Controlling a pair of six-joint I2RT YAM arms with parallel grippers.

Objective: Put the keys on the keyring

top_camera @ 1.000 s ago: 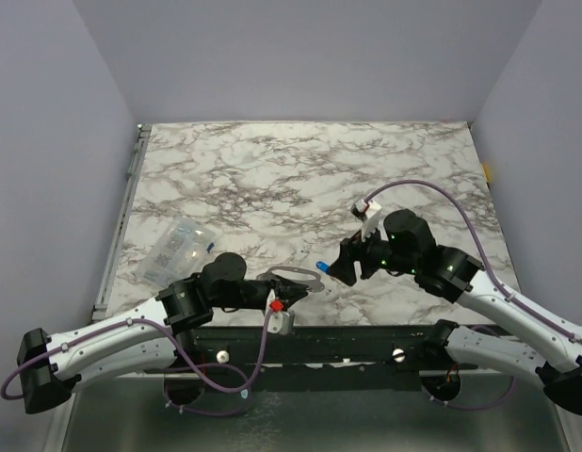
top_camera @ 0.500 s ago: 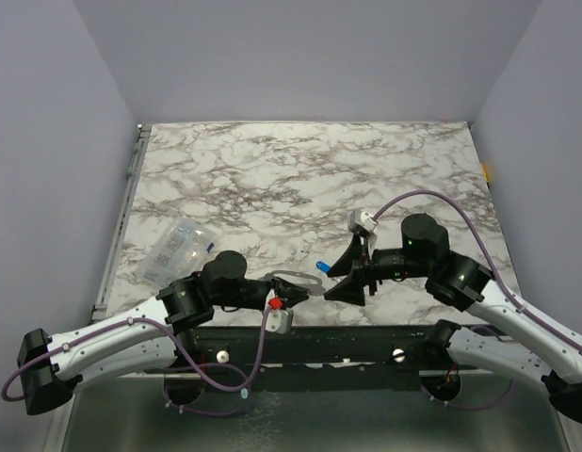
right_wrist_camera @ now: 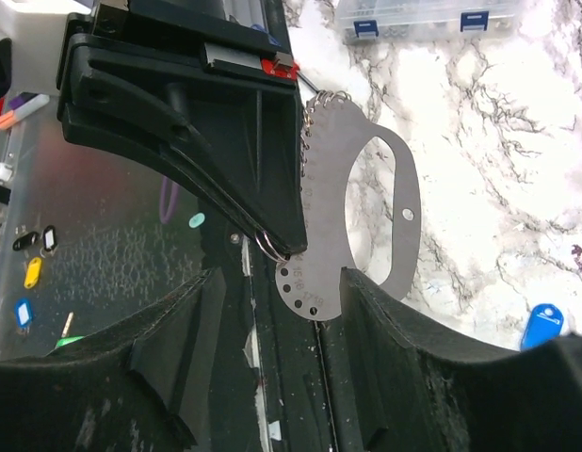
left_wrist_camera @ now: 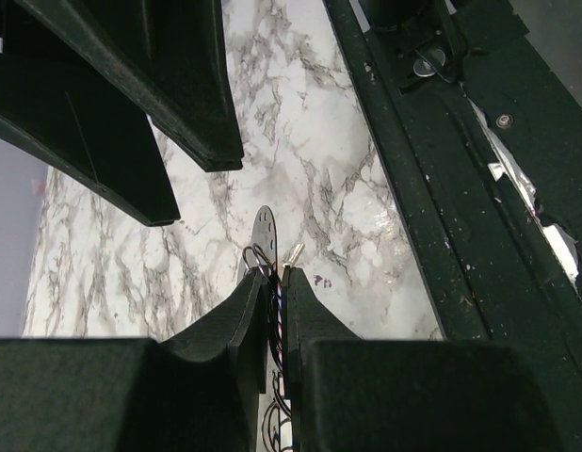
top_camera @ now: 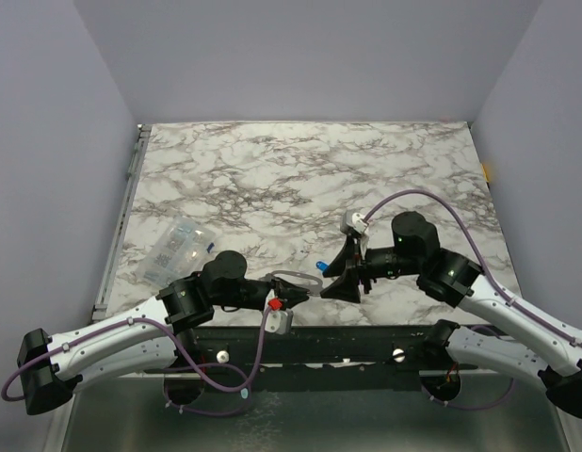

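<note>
Over the last second the right fingers, spread apart and empty, have swung in toward the keyring, which the left fingers hold clamped near the bench's front edge, while the blue key lies loose beside them, so threading looks not yet begun

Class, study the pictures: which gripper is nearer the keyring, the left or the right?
Left. The left gripper has its jaws clamped on the keyring's edge. The right gripper faces it from close by with jaws open, holding nothing.
</note>
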